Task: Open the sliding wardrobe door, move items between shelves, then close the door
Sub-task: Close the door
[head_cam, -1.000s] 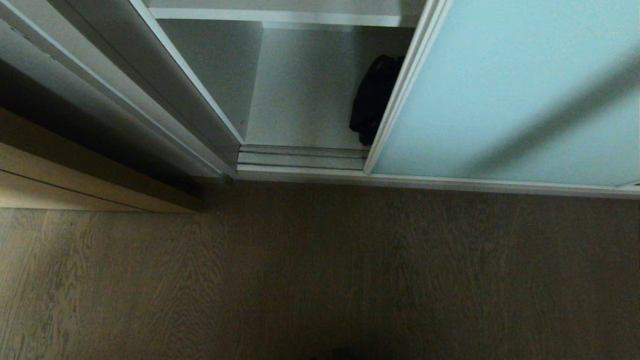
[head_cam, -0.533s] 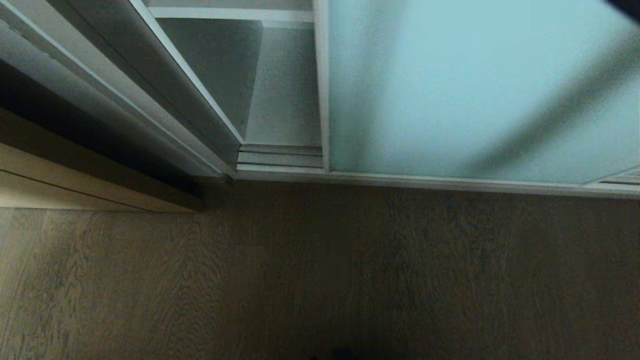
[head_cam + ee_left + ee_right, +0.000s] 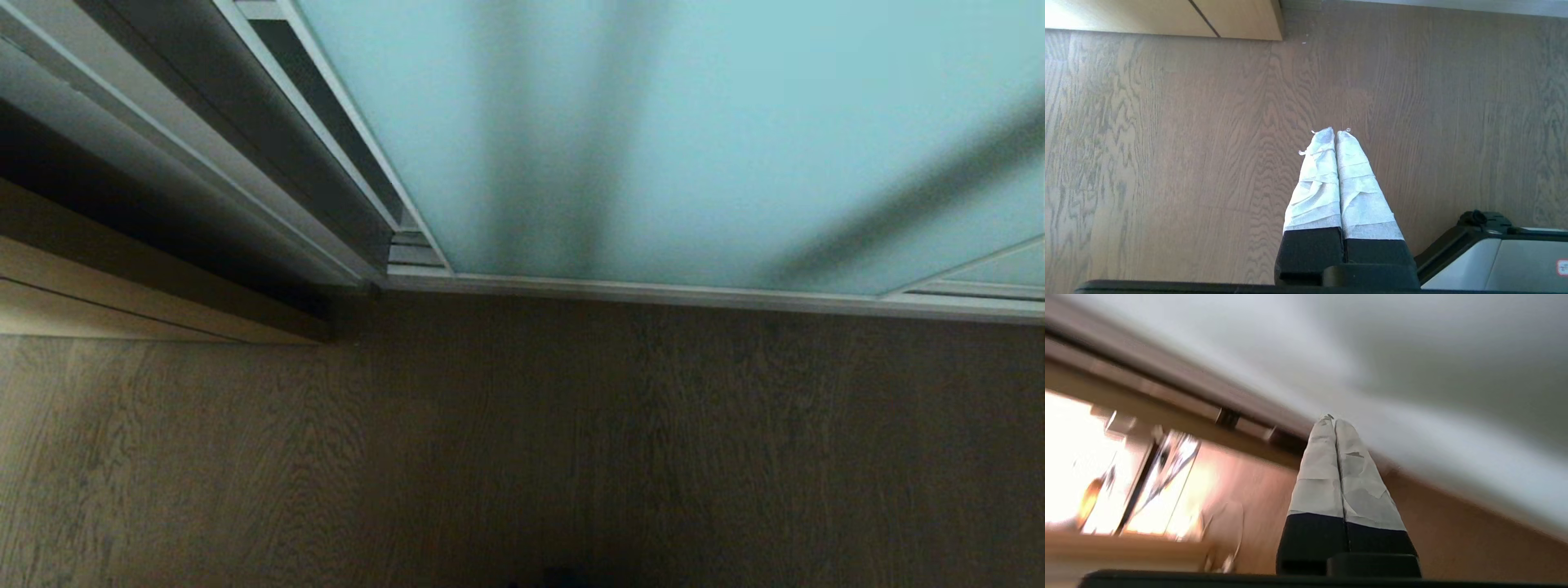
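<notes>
Right gripper [image 3: 1334, 421]: white-wrapped fingers pressed together with nothing between them, tips pointing at a pale blurred surface and a dark rail beside it; whether the tips touch it cannot be told.
Left gripper [image 3: 1334, 132]: fingers also pressed flat together and empty, hanging over the wood-grain floor [image 3: 1167, 143], well apart from the wardrobe.
Sliding wardrobe door [image 3: 694, 139]: the frosted pale turquoise panel fills most of the upper head view; its silver-framed left edge [image 3: 359, 131] stands just beside the wardrobe's white side wall [image 3: 269, 147], with only a thin dark slit between them.
Bottom track [image 3: 412, 249]: a short stretch of grey grooved rail shows in the corner between the door's edge and the side wall.
Second panel [image 3: 1004, 265]: a small corner of another turquoise panel shows at the far right, behind the first.
What blocks the view: the door covers the wardrobe's inside, so shelves and bag cannot be seen.
Surroundings: tan wood-grain panel [image 3: 122, 302] on the left, next to the wardrobe; part of the robot's grey and black base [image 3: 1494, 253] in the corner of the left wrist view.
</notes>
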